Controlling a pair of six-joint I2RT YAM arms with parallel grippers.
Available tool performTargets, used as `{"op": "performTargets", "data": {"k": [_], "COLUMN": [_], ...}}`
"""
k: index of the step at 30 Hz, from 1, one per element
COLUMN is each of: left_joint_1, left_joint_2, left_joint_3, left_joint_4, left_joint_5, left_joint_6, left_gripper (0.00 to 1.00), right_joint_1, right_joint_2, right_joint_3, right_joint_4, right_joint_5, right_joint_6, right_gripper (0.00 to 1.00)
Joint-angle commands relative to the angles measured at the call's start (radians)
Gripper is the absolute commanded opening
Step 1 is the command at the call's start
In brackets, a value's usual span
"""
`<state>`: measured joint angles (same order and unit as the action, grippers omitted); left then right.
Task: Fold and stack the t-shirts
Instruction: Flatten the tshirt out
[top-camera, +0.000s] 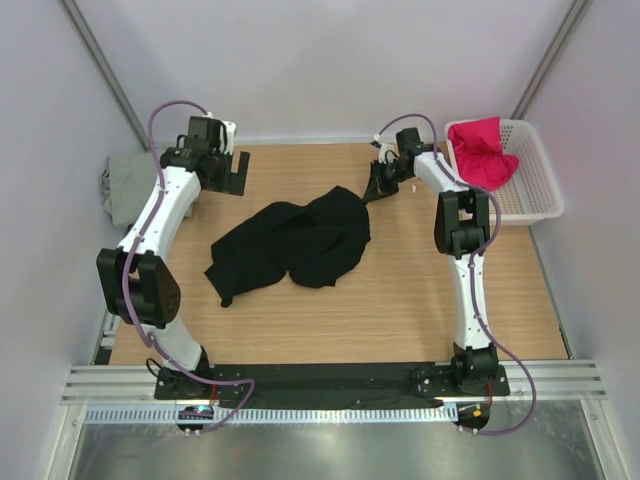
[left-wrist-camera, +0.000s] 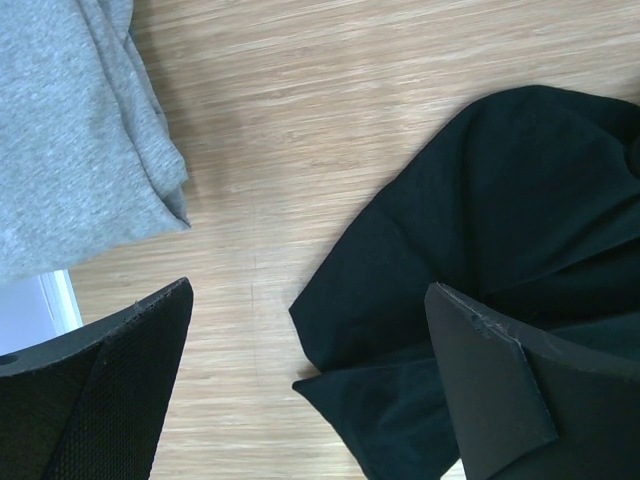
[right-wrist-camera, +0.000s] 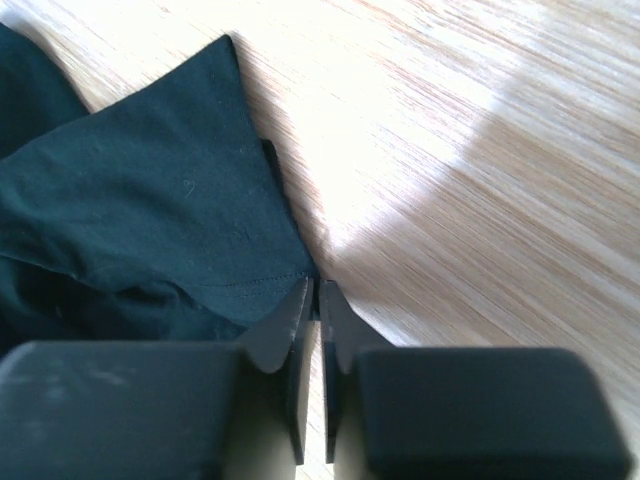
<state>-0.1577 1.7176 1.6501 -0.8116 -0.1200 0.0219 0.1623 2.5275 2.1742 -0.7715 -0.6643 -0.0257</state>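
Black shirt (top-camera: 298, 242) lies crumpled mid-desk, apart from both side edges. Bare wood of the desk (top-camera: 400, 305) runs wide on its near side, toward the arm bases, with a narrower strip beyond it.

Right fingers (right-wrist-camera: 303, 312) are low at the shirt's far right corner, drawn almost together with only a thin slit between them. The hem corner runs into their tips, so we read them as pinching the black shirt there.

Left fingers (top-camera: 232, 172) are spread wide above the far left of the desk, holding nothing. In the wrist view the black shirt's edge lies below them.

Grey shirt (top-camera: 125, 190) sits folded at the left edge. Some of it is hidden behind the left arm, and the wrist view cuts it off.

Red shirt (top-camera: 483, 150) is bunched in the basket (top-camera: 545, 200) at the far right, its lower part hidden by the wall.

The black shirt's folds hide sleeves and collar – we cannot tell which way it faces.
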Motion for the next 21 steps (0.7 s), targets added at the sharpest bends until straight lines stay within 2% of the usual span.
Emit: {"op": "performTargets", "data": {"k": [1, 3, 12, 21], "left_joint_1": [-0.003, -0.003, -0.002, -0.002], "left_joint_2": [-0.006, -0.007, 0.002, 0.037], "left_joint_3": [0.02, 0.014, -0.082, -0.098], "left_joint_4": [0.02, 0.023, 0.048, 0.054], "left_joint_5": [-0.009, -0.01, -0.084, -0.11], "left_joint_6": [-0.01, -0.01, 0.021, 0.021], "left_gripper": [0.99, 1.0, 1.0, 1.0], "right_joint_1": [-0.001, 0.0, -0.012, -0.014], "right_joint_2": [-0.024, -0.032, -0.124, -0.216], "right_joint_3": [0.015, 0.01, 0.045, 0.042], "right_joint_4": [0.012, 0.012, 0.032, 0.048], "right_joint_5": [-0.001, 0.002, -0.046, -0.078], "right_joint_6": [-0.005, -0.006, 0.024, 0.052], "right_gripper": [0.06, 0.01, 0.01, 0.01]}}
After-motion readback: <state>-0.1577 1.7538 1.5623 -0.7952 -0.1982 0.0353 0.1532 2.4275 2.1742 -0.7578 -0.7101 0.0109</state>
